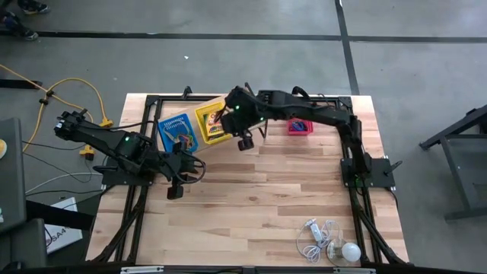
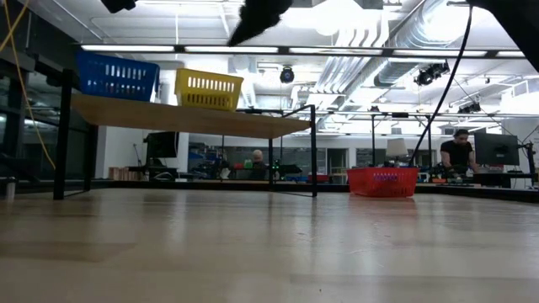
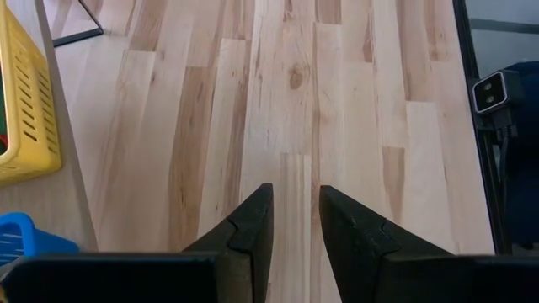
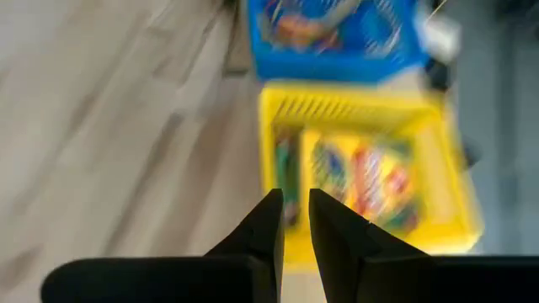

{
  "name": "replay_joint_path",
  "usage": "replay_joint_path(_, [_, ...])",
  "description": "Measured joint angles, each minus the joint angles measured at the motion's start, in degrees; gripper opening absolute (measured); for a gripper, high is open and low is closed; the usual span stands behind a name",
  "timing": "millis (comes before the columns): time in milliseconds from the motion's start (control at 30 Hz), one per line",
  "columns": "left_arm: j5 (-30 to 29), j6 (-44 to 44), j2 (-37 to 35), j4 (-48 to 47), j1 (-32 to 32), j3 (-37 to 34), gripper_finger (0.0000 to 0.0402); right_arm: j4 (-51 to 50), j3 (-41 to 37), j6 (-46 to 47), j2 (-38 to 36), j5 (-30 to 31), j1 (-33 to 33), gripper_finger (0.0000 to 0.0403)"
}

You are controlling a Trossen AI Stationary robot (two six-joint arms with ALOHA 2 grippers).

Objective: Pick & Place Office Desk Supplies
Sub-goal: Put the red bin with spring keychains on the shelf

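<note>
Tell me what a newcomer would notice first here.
Three bright baskets: blue and yellow side by side on a raised shelf at the table's far edge, red off to their right. The right claw hovers above the yellow one, empty. The left claw hangs over bare table.

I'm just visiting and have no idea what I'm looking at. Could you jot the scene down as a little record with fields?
Table: light wooden top
Raised board: holds the blue basket and yellow basket
Red basket: on the table, apart from the board
Blue basket contents: small coloured loops
Left end effector: above bare wood, fingers slightly apart, empty
Right end effector: beside the yellow basket, narrow gap, empty
Bulb with cord: near table corner
</note>
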Motion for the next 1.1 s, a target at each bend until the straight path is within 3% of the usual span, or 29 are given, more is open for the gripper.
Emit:
replay_joint_path(133, [0.01, 0.00, 0.00, 0.70, -0.02, 0.00, 0.0094, -5.65, 0.09, 5.48, -1.27, -2.82, -2.50, 0.0048])
replay_joint_path(367, [0.00, 0.00, 0.00, 0.82, -0.01, 0.00, 0.0094, -15.88, -0.02, 6.96, -1.25, 3.96, -3.58, 0.0048])
replay_joint_path(767, [0.01, 0.01, 0.00, 0.81, -0.01, 0.01, 0.0094, -32.34, -1.10, 19.84, -1.34, 3.50, -5.16, 0.0048])
replay_joint_path(900, [0.00, 0.01, 0.00, 0.83, 0.00, 0.01, 0.0094, -33.10, -7.38, 23.54, -5.26, 3.05, -4.98, 0.0048])
replay_joint_path(1100, [0.00, 0.00, 0.00, 0.97, 0.00, 0.00, 0.0094, -22.27, -26.99, 27.21, -18.30, 3.56, -5.16, 0.0048])
